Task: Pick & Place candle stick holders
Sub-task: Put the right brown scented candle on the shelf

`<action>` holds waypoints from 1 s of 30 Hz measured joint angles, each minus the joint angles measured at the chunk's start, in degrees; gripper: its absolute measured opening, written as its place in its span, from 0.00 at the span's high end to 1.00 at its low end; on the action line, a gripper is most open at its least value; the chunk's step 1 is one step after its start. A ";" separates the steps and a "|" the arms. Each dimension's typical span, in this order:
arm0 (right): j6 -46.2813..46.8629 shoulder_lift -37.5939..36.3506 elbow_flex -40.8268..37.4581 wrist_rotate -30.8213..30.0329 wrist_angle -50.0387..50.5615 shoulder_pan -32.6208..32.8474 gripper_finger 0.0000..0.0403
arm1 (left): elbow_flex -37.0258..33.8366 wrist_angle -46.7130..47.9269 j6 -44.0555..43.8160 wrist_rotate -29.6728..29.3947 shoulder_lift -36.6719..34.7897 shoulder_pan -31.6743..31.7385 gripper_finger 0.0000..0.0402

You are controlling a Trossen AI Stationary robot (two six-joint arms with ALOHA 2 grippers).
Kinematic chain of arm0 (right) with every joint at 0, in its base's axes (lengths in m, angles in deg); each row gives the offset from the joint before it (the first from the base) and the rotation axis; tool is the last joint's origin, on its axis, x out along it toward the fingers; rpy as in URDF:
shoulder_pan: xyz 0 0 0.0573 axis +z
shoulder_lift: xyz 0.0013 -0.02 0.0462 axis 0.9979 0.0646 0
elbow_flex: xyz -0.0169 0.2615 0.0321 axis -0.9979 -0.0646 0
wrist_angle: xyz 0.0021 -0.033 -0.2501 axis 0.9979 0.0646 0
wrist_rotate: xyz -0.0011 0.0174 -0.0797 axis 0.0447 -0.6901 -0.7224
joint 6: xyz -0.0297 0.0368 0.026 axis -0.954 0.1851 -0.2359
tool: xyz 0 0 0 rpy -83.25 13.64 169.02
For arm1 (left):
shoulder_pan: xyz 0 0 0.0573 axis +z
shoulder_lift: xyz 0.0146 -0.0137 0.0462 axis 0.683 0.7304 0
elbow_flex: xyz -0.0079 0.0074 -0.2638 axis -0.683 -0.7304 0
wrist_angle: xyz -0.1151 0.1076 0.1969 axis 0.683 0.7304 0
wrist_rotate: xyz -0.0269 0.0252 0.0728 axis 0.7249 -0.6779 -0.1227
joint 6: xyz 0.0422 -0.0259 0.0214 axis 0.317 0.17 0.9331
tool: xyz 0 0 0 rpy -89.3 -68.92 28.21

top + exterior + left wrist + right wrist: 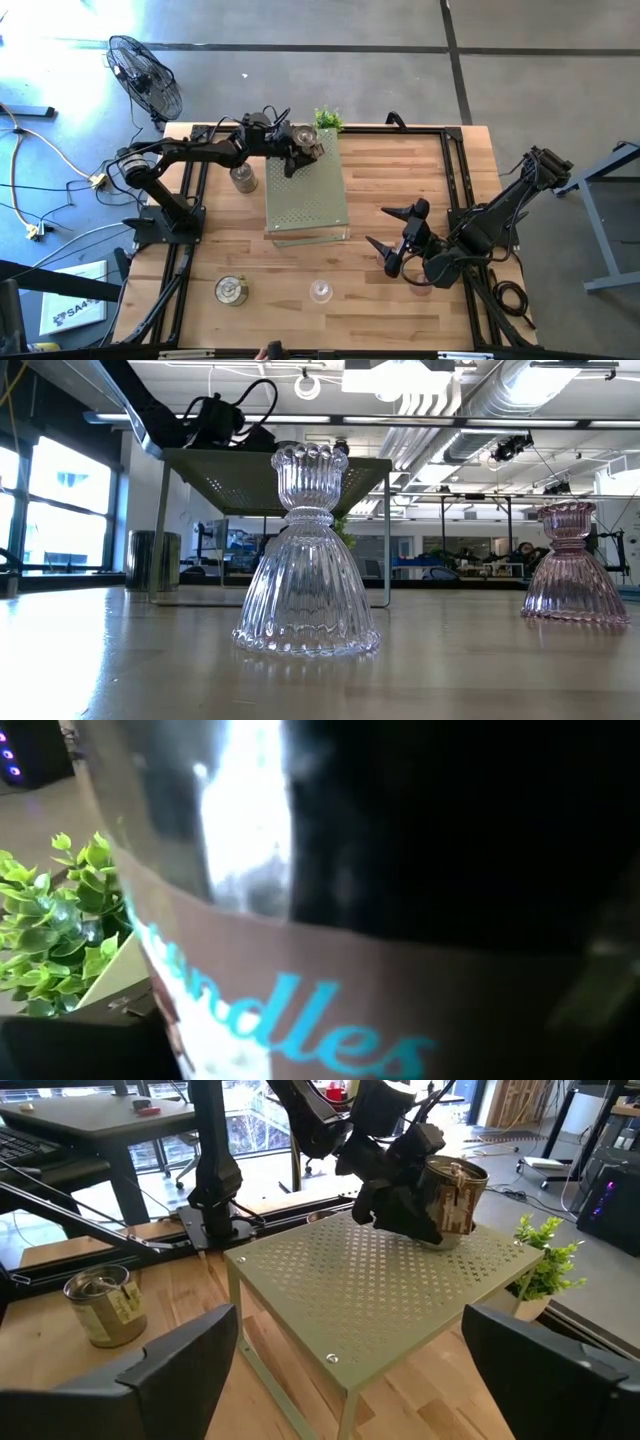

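Counted on the desk (400, 170): three metal candle stick holders, one clear glass holder, one pink glass holder. Also one pale green perforated board (305, 200) on thin legs and one small green plant (328, 119) just beyond the far end of the board.

First metal holder (455, 1198): upright on the far end of the board, near the plant, with a paper label around it. Left tool (400, 1195) right at this holder, dark fingers at its sides, holder filling almost the whole left wrist view. Jaws wide. Cannot tell whether pinching the holder or only spread around it.

Second metal holder (243, 178): upright on the desk wood, just beside the left long edge of the board, under the left arm, not touching the board.

Third metal holder (231, 290): alone near the front edge of the desk, on the left half, well apart from the other two.

Clear glass holder (320, 291): upright near the front edge, about the middle, ribbed bell shape with a small cup on top in the low view.

Pink glass holder (570, 565): same shape, upright, off to the side of the clear one and apart from it.

Right tool (385, 228): fingers spread wide, nothing between them, above the desk to the right of the board, pointing toward it.
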 joint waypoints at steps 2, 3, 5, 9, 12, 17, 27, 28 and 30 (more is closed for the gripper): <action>0.02 0.00 0.00 0.15 0.00 0.00 0.06 | 0.00 -0.02 0.00 -0.85 0.00 0.00 0.10; 0.01 0.00 0.00 0.17 0.00 -0.01 0.06 | 0.00 -0.02 0.00 -1.47 0.00 -0.02 0.10; 0.02 0.00 -0.02 0.19 0.01 0.00 0.06 | 0.00 -0.04 0.02 -2.46 0.00 0.00 0.10; 0.02 0.00 -0.02 0.19 0.02 0.00 0.06 | 0.00 -0.04 0.02 -3.07 0.00 0.00 0.10; 0.02 0.00 -0.02 0.18 0.04 0.00 0.06 | 0.00 -0.03 -0.02 -3.07 0.00 0.00 0.10; 0.02 0.00 -0.02 0.18 0.07 -0.02 0.06 | 0.00 0.09 -1.31 -1.35 0.00 0.04 0.10; 0.02 0.02 -1.79 -0.54 -1.35 -0.02 0.06 | 0.02 0.39 0.59 -7.98 -0.07 -2.45 0.10; 0.03 0.02 -2.52 -0.75 -1.88 0.00 0.06 | 0.02 0.39 1.42 -8.86 -0.07 -2.86 0.10; 0.02 0.02 -4.10 -1.34 -3.47 -0.01 0.06 | 0.02 0.52 2.54 -10.27 -0.07 -3.52 0.10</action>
